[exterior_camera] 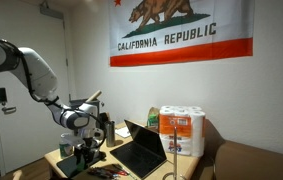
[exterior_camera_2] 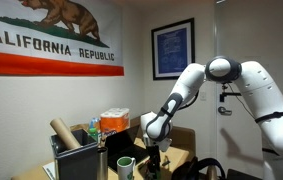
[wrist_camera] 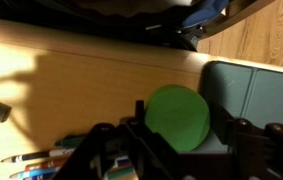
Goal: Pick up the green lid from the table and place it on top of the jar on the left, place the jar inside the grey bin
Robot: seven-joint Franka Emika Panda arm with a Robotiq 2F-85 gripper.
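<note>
The wooden table (wrist_camera: 81, 75) carries the grey bin (wrist_camera: 261, 95) and a black laptop (exterior_camera: 141, 150).

**Green lid between the fingers**

The green lid (wrist_camera: 177, 117) sat between the dark fingers (wrist_camera: 249, 140) of the gripper (wrist_camera: 184, 138); whether they pressed on it could not be made out. The flat grey case (wrist_camera: 253, 92) lay just beside it on the wooden table (wrist_camera: 91, 85). Pens (wrist_camera: 31, 163) lay at the lower left edge.
</note>
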